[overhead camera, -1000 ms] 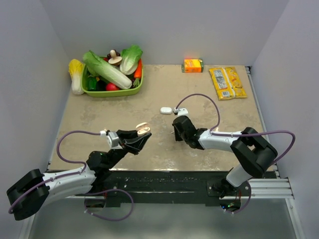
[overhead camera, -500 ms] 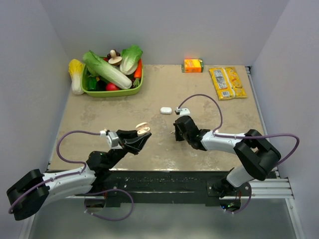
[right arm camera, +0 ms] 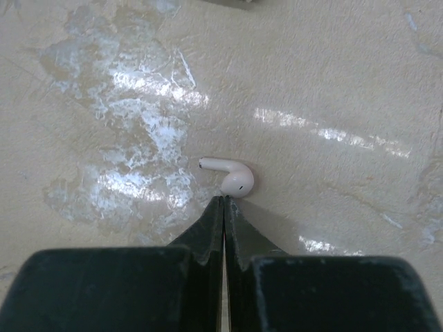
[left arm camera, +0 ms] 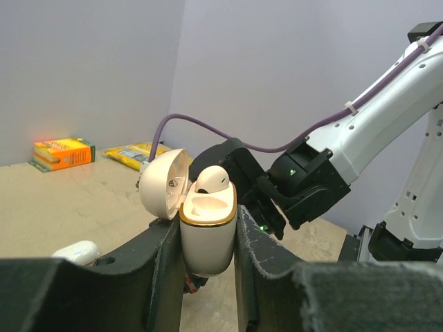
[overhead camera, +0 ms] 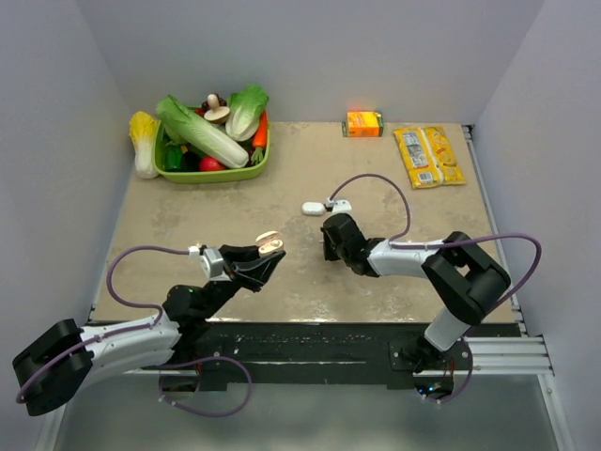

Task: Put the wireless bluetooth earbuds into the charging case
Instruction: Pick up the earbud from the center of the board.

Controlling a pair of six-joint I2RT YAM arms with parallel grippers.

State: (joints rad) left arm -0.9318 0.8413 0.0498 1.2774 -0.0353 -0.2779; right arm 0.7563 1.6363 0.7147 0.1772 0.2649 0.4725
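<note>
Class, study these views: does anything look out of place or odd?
One small white earbud lies loose on the beige tabletop before the shut right tool; the open white gold-rimmed case in the left tool holds only one seated earbud.

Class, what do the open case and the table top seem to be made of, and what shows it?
The case: likely glossy white plastic, smooth with soft highlights; its gold rim is perhaps metal trim. The table top: mottled beige, stone-look, maybe laminate; bright glare streaks.
</note>
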